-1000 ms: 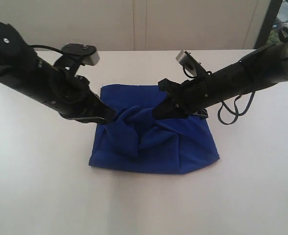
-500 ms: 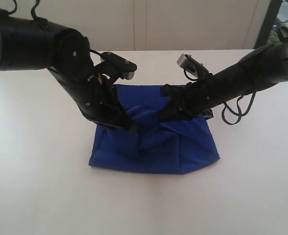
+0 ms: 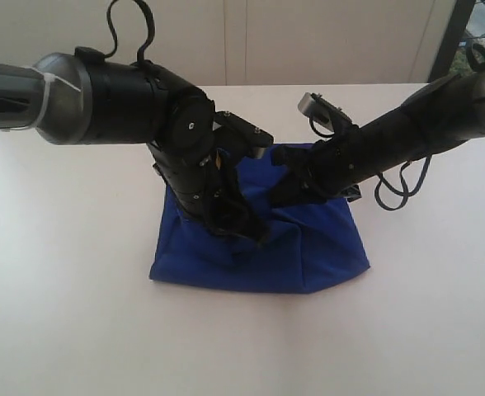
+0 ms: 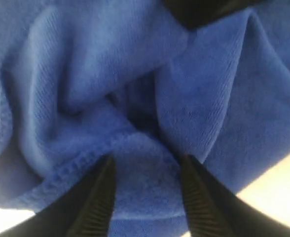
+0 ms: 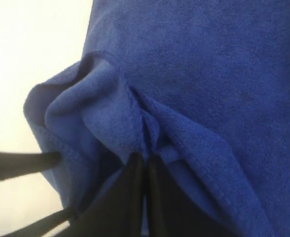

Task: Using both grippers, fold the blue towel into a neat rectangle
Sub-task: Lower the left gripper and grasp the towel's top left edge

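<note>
The blue towel (image 3: 329,247) lies partly folded on the white table (image 3: 69,313), bunched into ridges at its middle. My left gripper (image 3: 255,235) reaches across onto that bunched middle. In the left wrist view its jaws stand wide apart (image 4: 146,160), open, with towel pile (image 4: 100,59) lying under and between them, not pinched. My right gripper (image 3: 277,191) sits at the towel's far middle. Seen from the right wrist, its fingers are pressed together (image 5: 146,158) on a raised hem fold of the towel (image 5: 209,64).
Black cables (image 3: 395,186) hang in loops from the right arm over the table beside the towel. A pale wall (image 3: 308,41) runs behind the table's far edge. A dark frame (image 3: 453,37) stands at the back right.
My left arm has swung from the towel's left side to its middle. The right gripper has stayed put, still pinching.
</note>
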Robot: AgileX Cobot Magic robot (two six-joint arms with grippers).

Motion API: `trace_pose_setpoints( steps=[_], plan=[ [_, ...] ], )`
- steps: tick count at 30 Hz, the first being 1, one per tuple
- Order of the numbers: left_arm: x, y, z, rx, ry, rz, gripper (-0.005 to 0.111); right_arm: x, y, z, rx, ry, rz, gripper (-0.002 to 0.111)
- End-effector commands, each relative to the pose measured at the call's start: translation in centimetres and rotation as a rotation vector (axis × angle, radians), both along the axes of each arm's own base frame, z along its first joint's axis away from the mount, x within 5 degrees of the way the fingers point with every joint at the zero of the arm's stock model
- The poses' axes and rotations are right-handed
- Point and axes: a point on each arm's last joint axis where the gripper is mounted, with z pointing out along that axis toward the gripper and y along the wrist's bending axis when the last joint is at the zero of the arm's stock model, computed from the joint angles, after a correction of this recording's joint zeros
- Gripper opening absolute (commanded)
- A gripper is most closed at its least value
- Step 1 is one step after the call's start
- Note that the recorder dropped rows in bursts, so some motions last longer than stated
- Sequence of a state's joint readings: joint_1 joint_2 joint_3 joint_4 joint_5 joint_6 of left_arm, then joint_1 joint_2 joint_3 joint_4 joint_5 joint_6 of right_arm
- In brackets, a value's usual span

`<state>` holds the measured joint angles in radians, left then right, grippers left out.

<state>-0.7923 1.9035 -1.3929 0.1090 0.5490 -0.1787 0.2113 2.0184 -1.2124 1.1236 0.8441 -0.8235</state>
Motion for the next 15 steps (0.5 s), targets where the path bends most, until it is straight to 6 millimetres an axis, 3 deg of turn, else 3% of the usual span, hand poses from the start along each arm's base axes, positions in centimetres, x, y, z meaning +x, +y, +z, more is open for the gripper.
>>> trace_pose_setpoints(
  steps=[1, 7, 15],
  plan=[
    [0.0, -0.4, 0.3, -0.021, -0.015, 0.001, 0.052, 0.0, -0.1, 0.1, -0.004, -0.003, -0.001, 0.0],
    [0.3, -0.5, -1.3, 0.019, -0.009, -0.012, 0.05, 0.0, -0.1, 0.1, -0.004, -0.003, -0.001, 0.0],
    [0.0, 0.0, -0.8, 0.067, 0.005, -0.022, 0.0, 0.0, -0.1, 0.1, -0.004, -0.003, -0.001, 0.0]
  ],
)
